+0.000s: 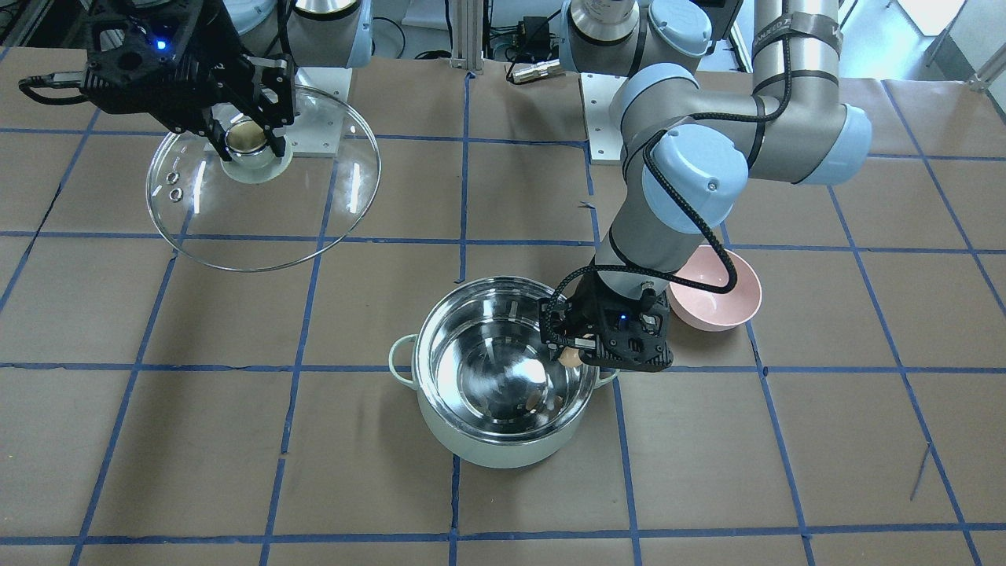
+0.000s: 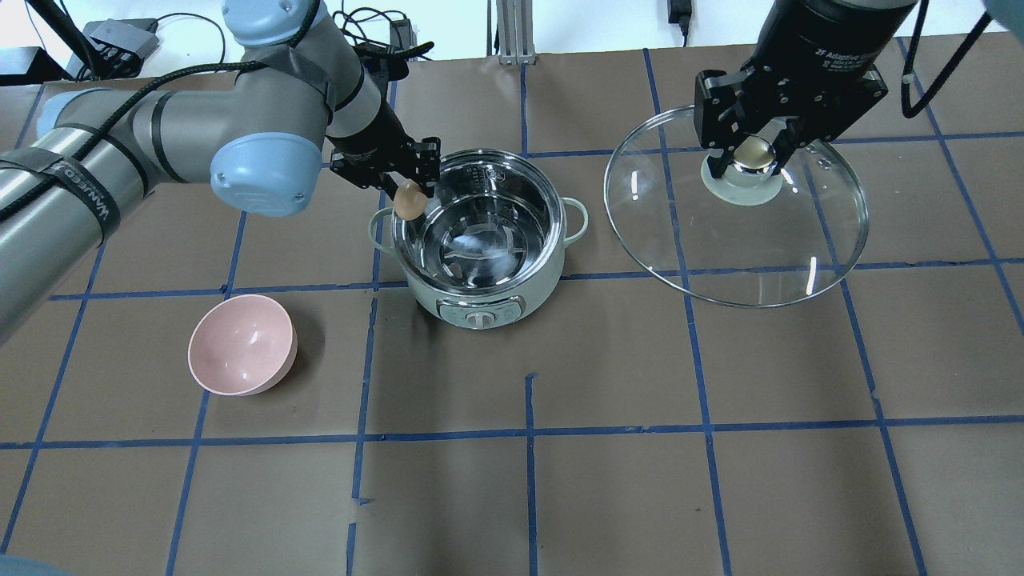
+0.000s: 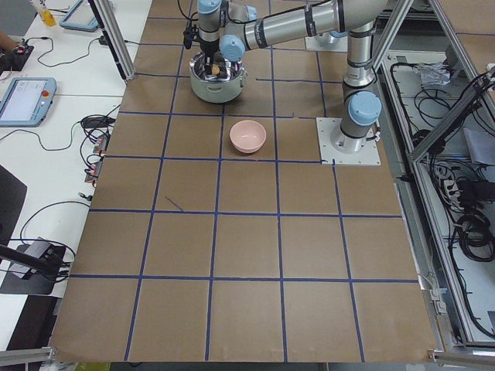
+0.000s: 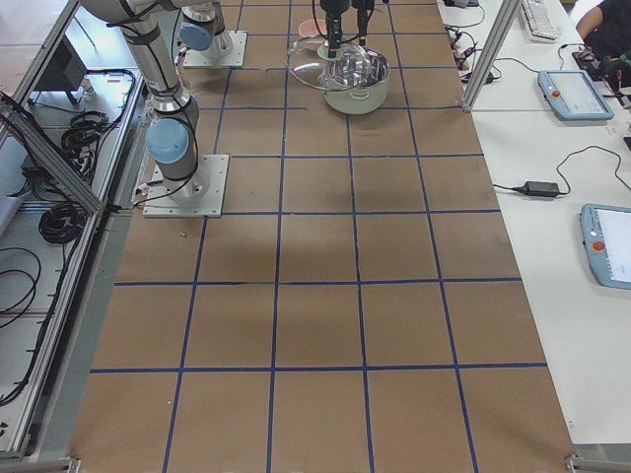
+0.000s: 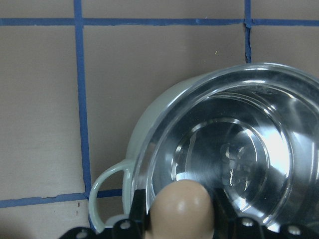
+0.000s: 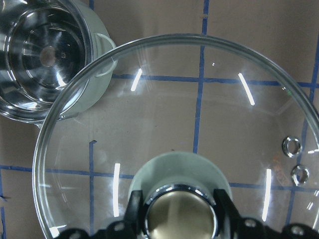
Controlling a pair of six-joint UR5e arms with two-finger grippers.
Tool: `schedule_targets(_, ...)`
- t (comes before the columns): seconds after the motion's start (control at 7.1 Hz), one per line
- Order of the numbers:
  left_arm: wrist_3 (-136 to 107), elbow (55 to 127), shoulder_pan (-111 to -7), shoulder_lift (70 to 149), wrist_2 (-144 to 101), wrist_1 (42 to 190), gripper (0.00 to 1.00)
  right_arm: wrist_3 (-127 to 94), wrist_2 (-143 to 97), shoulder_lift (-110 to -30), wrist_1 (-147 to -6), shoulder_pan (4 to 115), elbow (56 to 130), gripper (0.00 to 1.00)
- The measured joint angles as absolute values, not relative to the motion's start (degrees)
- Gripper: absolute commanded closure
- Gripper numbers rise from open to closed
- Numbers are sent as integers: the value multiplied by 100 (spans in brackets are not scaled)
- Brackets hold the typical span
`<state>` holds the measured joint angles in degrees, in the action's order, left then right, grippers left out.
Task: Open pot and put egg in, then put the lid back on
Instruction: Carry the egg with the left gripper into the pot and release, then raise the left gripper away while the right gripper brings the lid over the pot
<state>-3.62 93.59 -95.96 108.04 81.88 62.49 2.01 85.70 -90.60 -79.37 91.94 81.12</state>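
The mint-green pot (image 2: 480,284) stands open at the table's middle, its steel inside (image 1: 495,369) empty. My left gripper (image 2: 410,200) is shut on the light-brown egg (image 2: 410,202) and holds it over the pot's rim on the robot's left side; the egg also shows in the left wrist view (image 5: 180,206) and the front view (image 1: 571,356). My right gripper (image 2: 754,156) is shut on the beige knob (image 6: 180,219) of the glass lid (image 2: 736,240) and holds the lid in the air, off to the pot's right. The lid also shows in the front view (image 1: 314,196).
A pink bowl (image 2: 242,344) stands empty on the table, to the left of the pot in the overhead view; it also shows in the front view (image 1: 719,295). Blue tape lines grid the brown table cover (image 2: 608,480).
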Motion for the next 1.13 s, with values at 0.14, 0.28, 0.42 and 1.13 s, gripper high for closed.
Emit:
schedule_targets(0.14,-342,9395,-9616,10839,8190,6175,38,262,8575,-9056,-7932,9179,8113,95)
schedule_targets(0.28,-310,9419,-9618,10844,8200,6098,16,312,8591,-9052,-7925,9161,8115,95)
schedule_targets(0.42,-286,9427,-9612,10819,8222,6033,10,353,8600,-9048,-7921,9145,8115,95)
schedule_targets(1.13,300,9302,-8543,9865,8311,6756,3,605,8583,-8151,-8358,9486,7425,96)
